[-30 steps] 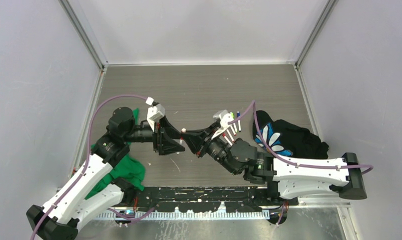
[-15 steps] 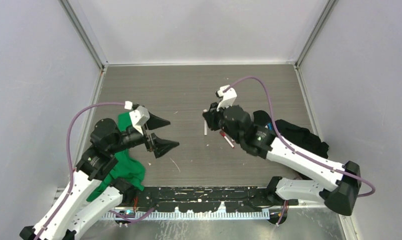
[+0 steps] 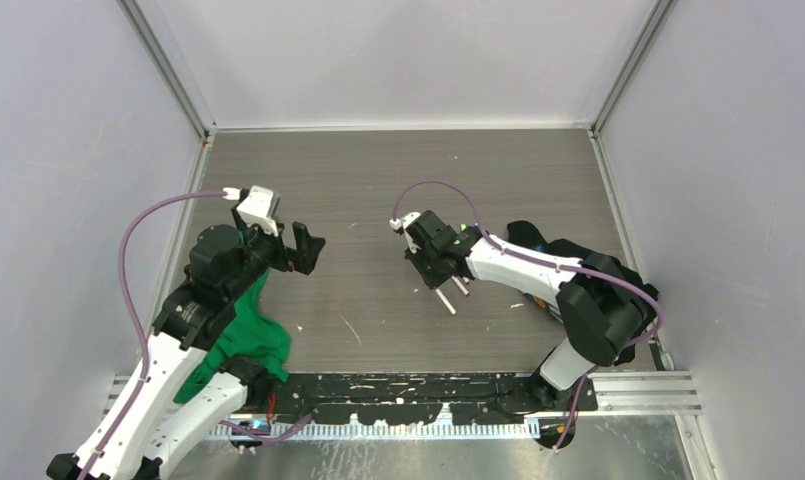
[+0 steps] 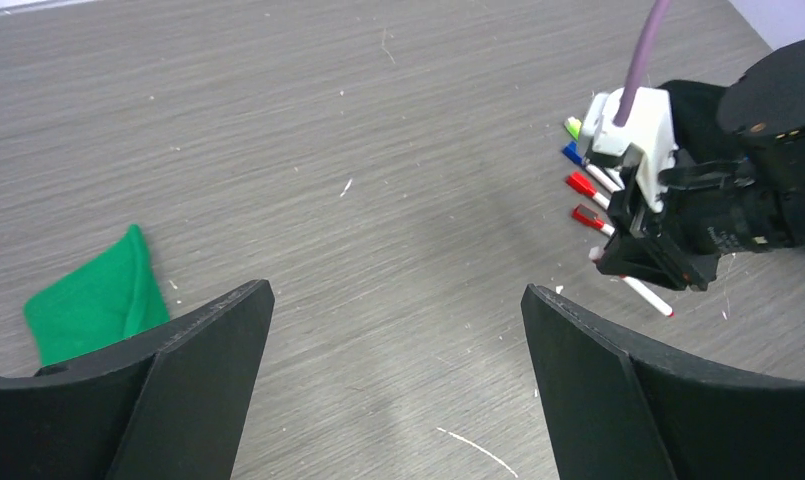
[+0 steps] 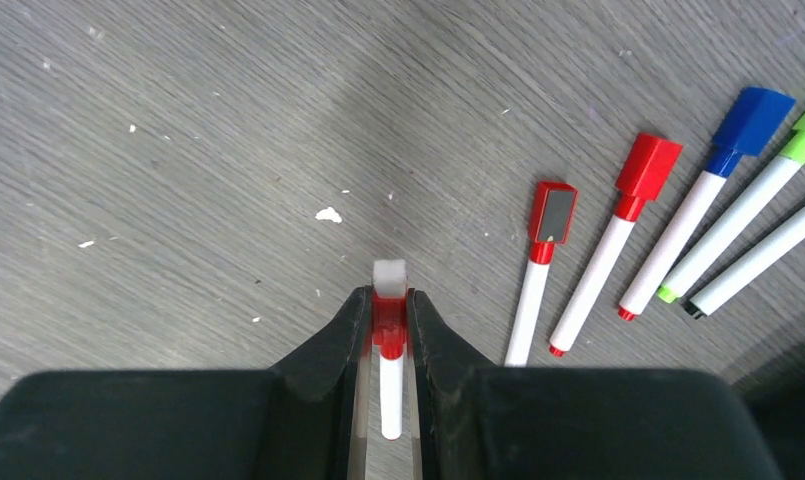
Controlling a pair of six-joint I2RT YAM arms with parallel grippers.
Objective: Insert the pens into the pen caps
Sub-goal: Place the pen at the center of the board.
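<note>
In the closed right hand (image 5: 388,297), a pen (image 5: 390,388)

green cloth (image 3: 258,335): crumpled, left near edge | black cloth (image 3: 528,237): right, partly hidden | table (image 3: 378,180): grey wood-grain

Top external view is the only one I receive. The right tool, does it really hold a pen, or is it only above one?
Observer: It holds one. In the right wrist view the right tool is shut on the red part of a pen.
Operator: How many pens lie beside it? The arm hides them from me.
Observer: Five, side by side: one with a red cap, one with a second red cap, then a blue cap, a green cap, and a fifth pen whose cap end is out of frame.
Operator: And the left tool, is something in it?
Observer: No. In the left wrist view the left tool is wide open and empty.
</note>
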